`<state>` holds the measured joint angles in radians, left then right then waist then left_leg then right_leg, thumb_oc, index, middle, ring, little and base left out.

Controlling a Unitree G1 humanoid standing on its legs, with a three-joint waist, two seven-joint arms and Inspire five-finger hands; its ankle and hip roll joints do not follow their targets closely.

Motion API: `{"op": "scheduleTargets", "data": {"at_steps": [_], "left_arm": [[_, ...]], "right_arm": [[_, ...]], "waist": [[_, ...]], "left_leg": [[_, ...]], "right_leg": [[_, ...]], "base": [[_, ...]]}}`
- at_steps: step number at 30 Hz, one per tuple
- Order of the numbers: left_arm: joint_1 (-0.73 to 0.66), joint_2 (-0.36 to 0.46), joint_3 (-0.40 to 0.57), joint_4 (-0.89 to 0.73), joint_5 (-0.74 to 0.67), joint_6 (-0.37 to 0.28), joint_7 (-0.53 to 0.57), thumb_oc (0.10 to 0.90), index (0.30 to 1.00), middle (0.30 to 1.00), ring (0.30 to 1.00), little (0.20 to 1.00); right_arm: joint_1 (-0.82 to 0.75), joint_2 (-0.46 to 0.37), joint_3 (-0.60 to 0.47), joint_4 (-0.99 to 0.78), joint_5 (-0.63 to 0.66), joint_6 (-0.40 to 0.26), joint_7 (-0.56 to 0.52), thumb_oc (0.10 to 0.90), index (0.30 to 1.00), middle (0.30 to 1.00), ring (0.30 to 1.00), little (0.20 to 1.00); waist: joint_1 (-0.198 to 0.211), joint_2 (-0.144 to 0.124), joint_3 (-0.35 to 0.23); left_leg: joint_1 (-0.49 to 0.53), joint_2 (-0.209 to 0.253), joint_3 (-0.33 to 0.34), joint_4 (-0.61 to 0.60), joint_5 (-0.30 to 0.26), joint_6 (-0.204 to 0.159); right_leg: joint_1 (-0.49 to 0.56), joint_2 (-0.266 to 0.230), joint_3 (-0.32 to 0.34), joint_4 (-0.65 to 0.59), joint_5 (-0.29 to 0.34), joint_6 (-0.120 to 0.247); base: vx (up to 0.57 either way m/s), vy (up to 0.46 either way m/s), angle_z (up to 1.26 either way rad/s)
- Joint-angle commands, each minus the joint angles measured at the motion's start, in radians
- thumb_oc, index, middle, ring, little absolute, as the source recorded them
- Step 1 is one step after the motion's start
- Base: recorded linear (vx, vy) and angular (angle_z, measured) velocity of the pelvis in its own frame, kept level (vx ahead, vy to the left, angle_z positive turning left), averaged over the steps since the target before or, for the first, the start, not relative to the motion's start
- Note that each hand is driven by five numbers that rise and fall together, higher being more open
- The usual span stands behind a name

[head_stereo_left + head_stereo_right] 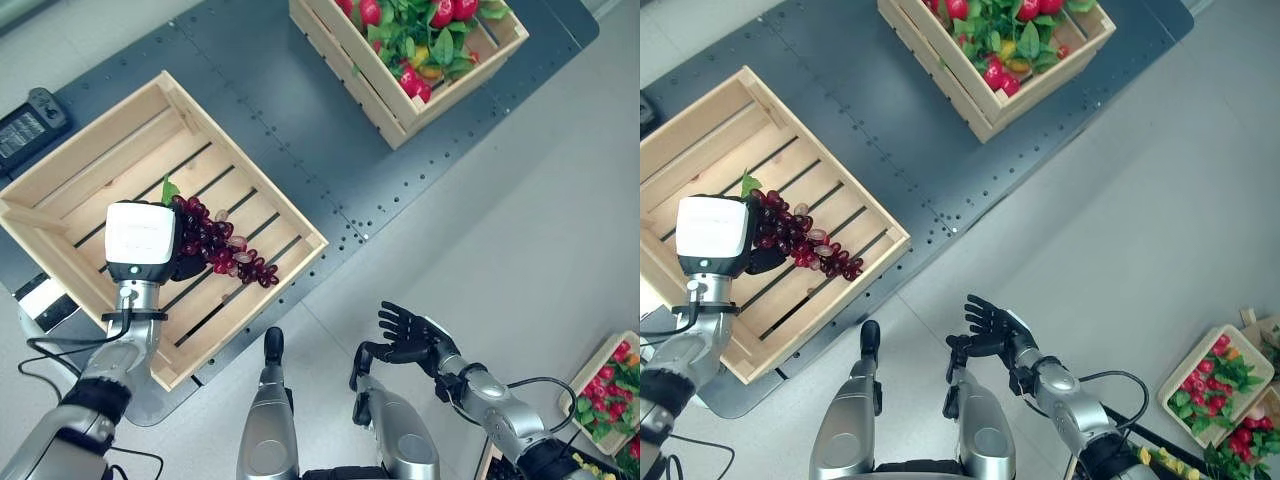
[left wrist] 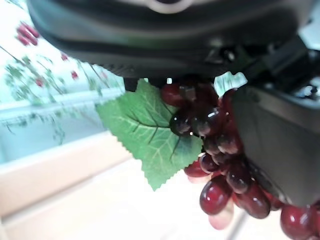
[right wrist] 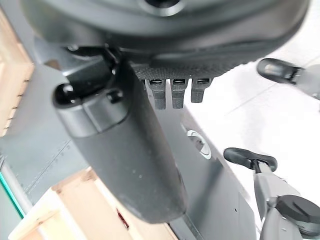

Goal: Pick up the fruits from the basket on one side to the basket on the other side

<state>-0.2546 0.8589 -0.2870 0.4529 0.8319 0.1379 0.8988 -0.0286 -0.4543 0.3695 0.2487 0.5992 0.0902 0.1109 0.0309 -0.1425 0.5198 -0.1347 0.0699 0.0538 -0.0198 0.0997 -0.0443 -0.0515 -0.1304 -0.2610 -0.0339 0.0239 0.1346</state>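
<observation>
1. A bunch of dark red grapes [image 1: 222, 243] with a green leaf [image 2: 150, 132] is in the left hand [image 1: 185, 266], above the slatted floor of the near wooden crate [image 1: 60, 170]. The left wrist view shows the dark fingers and thumb closed around the top of the bunch, and the lower grapes hang free.
2. The tail of the bunch points toward the right corner of this crate. I cannot tell if it touches the slats.
3. The near crate holds no other fruit. It stands on a dark grey platform [image 1: 270, 100].
4. A second wooden crate [image 1: 400, 110] stands at the far end of the same platform, well apart from the first. It is full of red fruits [image 1: 411, 80] and green leaves.
5. The right hand [image 1: 405, 335] is low over the light floor [image 1: 520, 230], near the platform edge. Its fingers are spread and it holds nothing.
6. More small crates with red fruit [image 1: 1210, 385] lie on the floor at the far right.
7. A black device [image 1: 28, 122] lies at the left edge of the platform.
</observation>
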Motion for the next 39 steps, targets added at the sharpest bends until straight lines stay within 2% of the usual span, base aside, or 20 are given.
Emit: {"op": "scheduleTargets", "data": {"at_steps": [1, 4, 11, 14, 17, 19, 25, 27, 31, 34, 39], "left_arm": [[-0.001, -0.020, 0.122, -0.071, 0.040, -0.050, 0.172, 0.400, 0.300, 0.300, 0.300, 0.300], [0.108, -0.051, 0.228, -0.189, 0.078, -0.118, 0.166, 0.400, 0.300, 0.300, 0.300, 0.300], [0.184, -0.068, 0.326, -0.334, 0.069, -0.223, 0.189, 0.400, 0.300, 0.300, 0.300, 0.300], [0.193, -0.087, 0.352, -0.366, 0.066, -0.260, 0.208, 0.400, 0.300, 0.300, 0.300, 0.300], [0.195, -0.093, 0.367, -0.412, 0.084, -0.297, 0.179, 0.400, 0.300, 0.300, 0.300, 0.300], [0.193, -0.090, 0.366, -0.430, 0.078, -0.303, 0.154, 0.400, 0.300, 0.300, 0.300, 0.300], [0.181, -0.056, 0.341, -0.484, 0.110, -0.340, 0.062, 0.400, 0.300, 0.300, 0.300, 0.300], [0.154, -0.028, 0.304, -0.497, 0.127, -0.368, 0.011, 0.400, 0.300, 0.300, 0.300, 0.300], [0.088, 0.012, 0.227, -0.523, 0.103, -0.385, -0.078, 0.400, 0.300, 0.300, 0.300, 0.300], [0.059, 0.016, 0.195, -0.527, 0.110, -0.379, -0.105, 0.400, 0.300, 0.300, 0.300, 0.300], [-0.006, 0.003, 0.111, -0.512, 0.085, -0.396, -0.148, 0.400, 0.300, 0.300, 0.300, 0.300]], "right_arm": [[0.104, -0.040, -0.055, -0.080, -0.017, -0.083, 0.035, 0.800, 0.900, 0.900, 0.900, 0.900], [0.163, -0.024, -0.094, -0.112, -0.024, -0.092, 0.030, 0.800, 0.900, 0.900, 0.900, 0.900], [0.209, -0.015, -0.147, -0.172, -0.023, -0.134, 0.010, 0.800, 0.900, 0.900, 0.900, 0.900], [0.207, -0.012, -0.164, -0.203, -0.019, -0.141, 0.007, 0.800, 0.900, 0.900, 0.900, 0.900], [0.196, -0.017, -0.180, -0.254, 0.011, -0.146, 0.020, 0.800, 0.900, 0.900, 0.900, 0.900], [0.184, -0.021, -0.185, -0.268, 0.021, -0.165, 0.022, 0.800, 0.900, 0.900, 0.900, 0.900], [0.092, -0.088, -0.243, -0.404, 0.137, -0.118, 0.092, 0.800, 0.900, 0.900, 0.900, 0.900], [0.044, -0.122, -0.253, -0.449, 0.165, -0.118, 0.129, 0.800, 0.900, 0.900, 0.900, 0.900], [-0.023, -0.163, -0.263, -0.526, 0.200, -0.118, 0.152, 0.800, 0.900, 0.900, 0.900, 0.900], [-0.047, -0.172, -0.261, -0.547, 0.212, -0.115, 0.160, 0.800, 0.900, 0.900, 0.900, 0.900], [-0.121, -0.165, -0.226, -0.601, 0.283, -0.065, 0.161, 0.800, 0.900, 0.900, 0.900, 0.900]], "waist": [[0.003, 0.056, -0.195], [0.014, 0.071, -0.255], [0.012, 0.089, -0.358], [0.010, 0.092, -0.385], [0.008, 0.095, -0.405], [0.008, 0.097, -0.408], [0.007, 0.100, -0.421], [0.008, 0.101, -0.425], [0.010, 0.103, -0.433], [0.011, 0.104, -0.436], [0.017, 0.104, -0.452]], "left_leg": [[0.040, -0.050, 0.032, 0.019, -0.088, -0.013], [0.087, -0.049, 0.020, -0.034, -0.075, -0.019], [0.140, -0.040, 0.014, -0.067, -0.084, -0.030], [0.152, -0.037, 0.011, -0.067, -0.092, -0.032], [0.169, -0.034, 0.015, -0.067, -0.102, -0.034], [0.177, -0.032, 0.018, -0.067, -0.106, -0.034], [0.201, -0.018, 0.033, -0.067, -0.120, -0.034], [0.210, -0.013, 0.037, -0.067, -0.123, -0.033], [0.220, -0.011, 0.035, -0.067, -0.128, -0.031], [0.225, -0.009, 0.036, -0.067, -0.131, -0.030], [0.235, -0.005, 0.035, -0.067, -0.136, -0.032]], "right_leg": [[-0.060, -0.020, 0.014, 0.090, -0.019, 0.007], [-0.010, -0.020, 0.006, 0.048, -0.007, 0.009], [0.067, -0.022, -0.006, -0.029, 0.018, 0.013], [0.088, -0.023, -0.007, -0.049, 0.022, 0.012], [0.102, -0.025, -0.007, -0.053, 0.019, 0.012], [0.106, -0.025, -0.007, -0.053, 0.019, 0.012], [0.118, -0.024, -0.003, -0.053, 0.013, 0.011], [0.124, -0.023, -0.004, -0.053, 0.013, 0.012], [0.132, -0.025, -0.004, -0.053, 0.013, 0.015], [0.134, -0.026, -0.002, -0.053, 0.012, 0.016], [0.142, -0.030, -0.004, -0.053, 0.009, 0.020]], "base": [[0.08, -0.049, 0.09], [0.13, -0.076, 0.14], [0.09, -0.071, 0.06], [0.05, -0.066, 0.02], [0.05, -0.055, 0.00], [0.05, -0.040, 0.00], [0.04, -0.039, -0.03], [0.05, -0.035, -0.01], [0.06, -0.021, 0.00], [0.03, -0.003, 0.00], [0.05, 0.008, 0.01]]}}
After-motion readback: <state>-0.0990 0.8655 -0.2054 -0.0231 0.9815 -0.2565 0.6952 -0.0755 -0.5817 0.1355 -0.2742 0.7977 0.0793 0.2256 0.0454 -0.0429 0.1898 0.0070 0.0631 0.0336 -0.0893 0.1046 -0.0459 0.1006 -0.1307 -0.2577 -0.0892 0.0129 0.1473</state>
